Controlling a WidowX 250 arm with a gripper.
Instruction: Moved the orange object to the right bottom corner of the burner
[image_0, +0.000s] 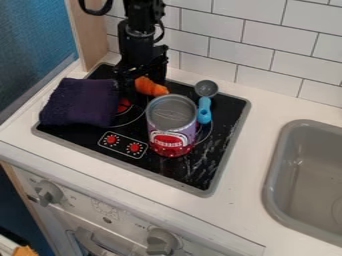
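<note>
The black gripper (137, 80) hangs over the back of the black burner plate (110, 131), between the purple cloth and the can. Right at its lower right side is the orange object (151, 87), a lumpy, elongated piece slanting down to the right, its left end partly hidden behind the gripper. Whether the gripper holds it cannot be told. The burner's right bottom corner lies to the right of and nearer the camera than the can.
A red-labelled can (172, 125) stands mid-burner, with a blue-handled spoon (204, 107) behind its right side. A folded purple cloth (80, 102) covers the left. The grey sink (307, 170) is at right, the tiled wall behind.
</note>
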